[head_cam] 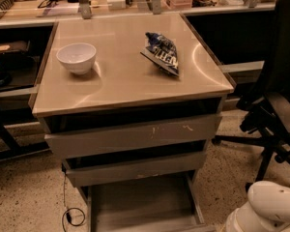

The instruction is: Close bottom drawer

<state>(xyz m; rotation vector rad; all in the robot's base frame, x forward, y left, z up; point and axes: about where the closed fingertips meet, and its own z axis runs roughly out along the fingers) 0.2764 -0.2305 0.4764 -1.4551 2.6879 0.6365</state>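
Sitting pulled out nearward at the foot of the cabinet (121, 79), the bottom drawer (140, 202) is showing its flat tray floor. The gripper is lying out of view, so its state cannot be told; only a white arm segment (270, 209) is showing near right. Pushing squarely at centre front is looking wisest.

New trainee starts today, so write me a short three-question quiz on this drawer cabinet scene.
1. True or false: the bottom drawer is pulled out.
2. In the picture, what lies right of the white bowl on the cabinet top? A) chip bag B) mug C) sponge
3. Fill in: the gripper is ___ of view; only a white robot part shows at lower right.
Key: 1 true; 2 A; 3 out.
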